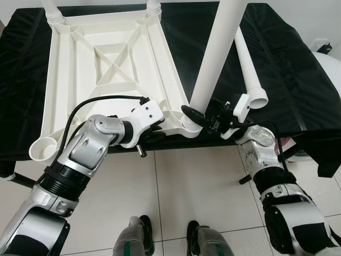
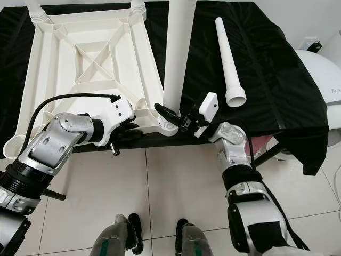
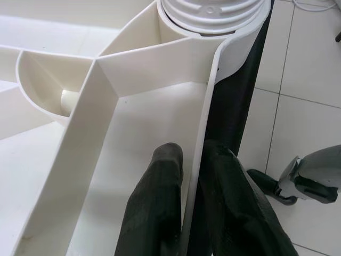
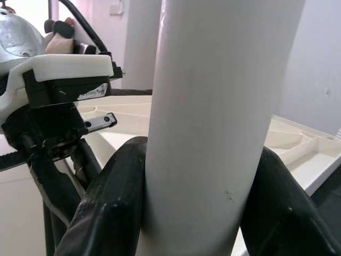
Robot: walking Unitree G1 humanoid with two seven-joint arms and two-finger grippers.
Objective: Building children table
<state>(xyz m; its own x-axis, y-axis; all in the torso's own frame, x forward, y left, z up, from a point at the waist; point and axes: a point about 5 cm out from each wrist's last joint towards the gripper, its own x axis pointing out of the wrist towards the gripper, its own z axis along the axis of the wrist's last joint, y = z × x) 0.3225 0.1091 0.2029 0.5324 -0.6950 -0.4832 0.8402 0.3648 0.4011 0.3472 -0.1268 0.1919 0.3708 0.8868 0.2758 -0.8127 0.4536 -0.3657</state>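
Tabletop [image 1: 114, 64] rim pinched by left claw [image 3: 194, 176]; right claw [image 1: 200, 118] clamps upright leg [image 1: 216, 53] at corner socket.

You cannot see the top of the upright leg [image 1: 218, 53]; the upper edge of the picture cuts it off. The same edge cuts the two far legs [image 1: 52, 10] of the upturned table top [image 1: 64, 80], so only their lower parts show. The corner socket hides the leg's lower end, so you cannot tell how deep it sits. The black cloth [image 1: 287, 80] covers whatever lies under the table top.
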